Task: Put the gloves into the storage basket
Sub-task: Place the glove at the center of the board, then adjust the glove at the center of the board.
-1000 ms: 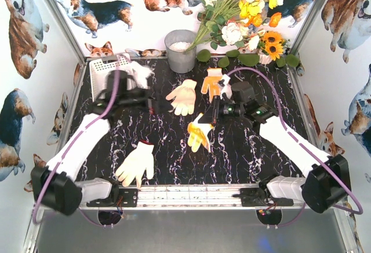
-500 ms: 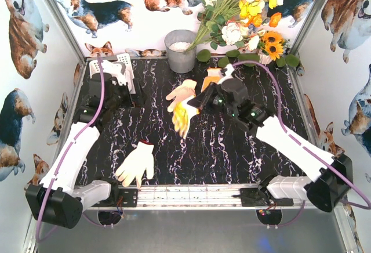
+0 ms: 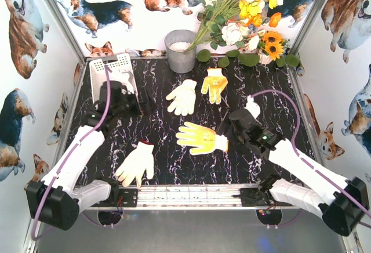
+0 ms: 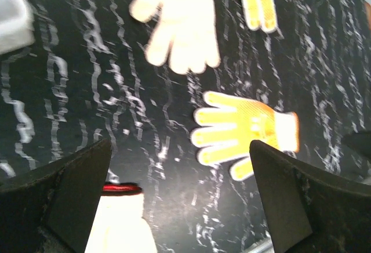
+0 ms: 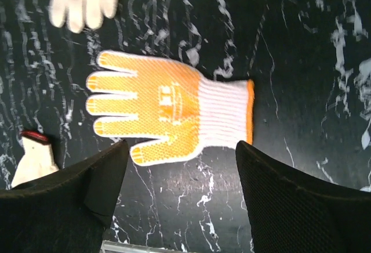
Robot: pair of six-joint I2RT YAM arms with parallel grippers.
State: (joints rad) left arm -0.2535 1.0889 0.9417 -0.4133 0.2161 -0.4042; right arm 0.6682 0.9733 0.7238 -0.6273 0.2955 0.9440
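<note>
Mid-table, the yellow glove (image 3: pixel 200 138) lies flat with its dotted side up. Its long axis runs left-right: fingers point left, white cuff right. Right gripper (image 3: pixel 231 130) is by the cuff end, jaws apart and gripping nothing. In the wrist view both its fingers (image 5: pixel 75 206) are spread, and the glove lies flat on the table (image 3: pixel 168 125) below and beyond them.

Left gripper (image 3: pixel 124 97) hangs near the basket (image 3: pixel 110 67), jaws wide and empty. Basket stands at the far left corner, long axis near-far, well apart from the yellow glove. Cannot tell what is inside it.

3 more gloves lie out on the table:
- White glove (image 3: pixel 183 96) is beyond the yellow one, fingers toward near-left, cuff far-right.
- 2nd yellow glove (image 3: pixel 214 83) is just beside it on the right, fingers toward the near edge, cuff far.
- Red-cuffed glove (image 3: pixel 137 163) is by the near edge beside the left arm, fingers near, cuff far.

Bucket (image 3: pixel 181 50) stands at the far edge.
</note>
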